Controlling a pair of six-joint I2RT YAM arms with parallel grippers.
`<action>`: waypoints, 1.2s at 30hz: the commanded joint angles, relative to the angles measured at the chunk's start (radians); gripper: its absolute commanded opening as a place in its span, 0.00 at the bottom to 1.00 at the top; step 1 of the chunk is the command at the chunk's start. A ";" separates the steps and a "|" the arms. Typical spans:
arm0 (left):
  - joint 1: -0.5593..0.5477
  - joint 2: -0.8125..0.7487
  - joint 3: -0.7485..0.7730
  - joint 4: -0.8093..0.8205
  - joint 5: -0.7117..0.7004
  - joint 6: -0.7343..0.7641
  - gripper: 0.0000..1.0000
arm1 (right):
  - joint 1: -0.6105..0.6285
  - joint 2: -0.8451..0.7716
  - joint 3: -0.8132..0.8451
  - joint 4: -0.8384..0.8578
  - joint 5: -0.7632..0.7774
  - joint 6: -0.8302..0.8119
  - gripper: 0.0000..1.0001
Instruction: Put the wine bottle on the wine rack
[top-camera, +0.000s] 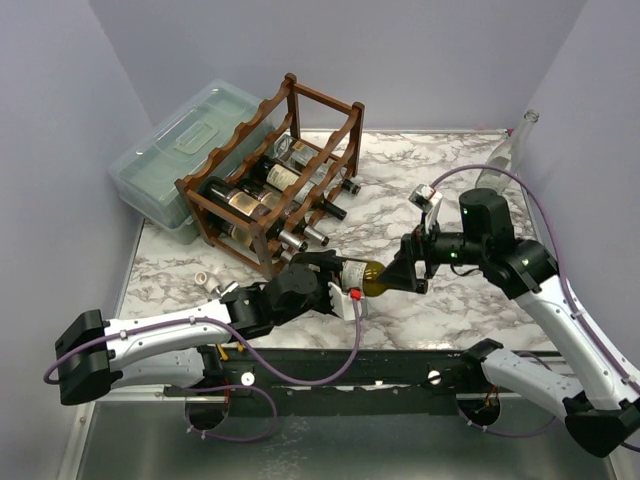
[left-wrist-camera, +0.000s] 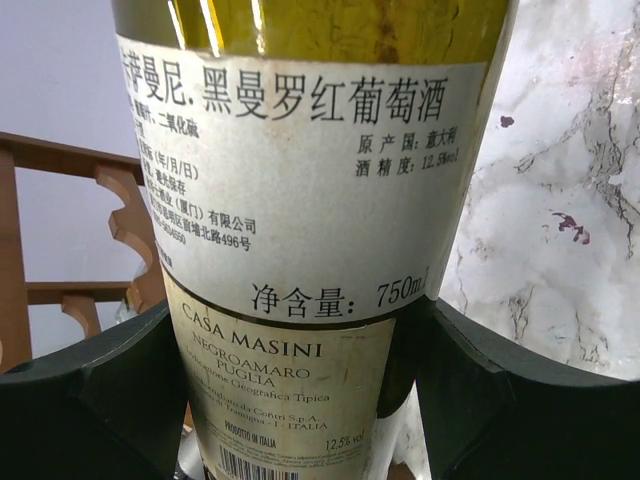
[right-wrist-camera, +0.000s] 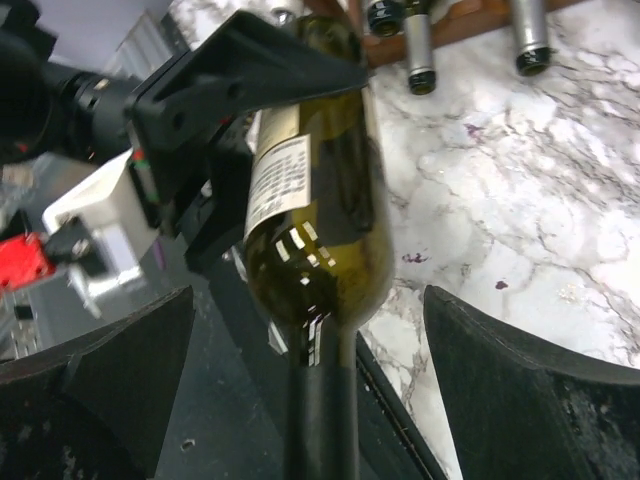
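Near the middle of the near edge of the tabletop (top-camera: 400, 165), my left tool (top-camera: 333, 283) pinches the wine bottle (top-camera: 366, 278) round its label. My right tool (top-camera: 406, 272) is spread wide around the neck, not touching it. I should close it on the neck, and then let go with the left one. Then I hold tight, keep the bottle flat, and slide it bottom first into a free dip of the wine rack (top-camera: 275, 170) near the far left corner.
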 joint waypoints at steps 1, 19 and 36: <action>-0.010 -0.076 -0.003 0.136 0.006 0.056 0.00 | 0.051 -0.071 0.006 -0.072 0.006 -0.058 0.99; -0.036 -0.143 -0.036 0.123 0.003 0.175 0.00 | 0.161 0.028 0.076 -0.258 0.012 -0.022 0.82; -0.050 -0.133 -0.042 0.122 0.003 0.184 0.00 | 0.236 0.140 0.090 -0.285 0.040 -0.005 0.69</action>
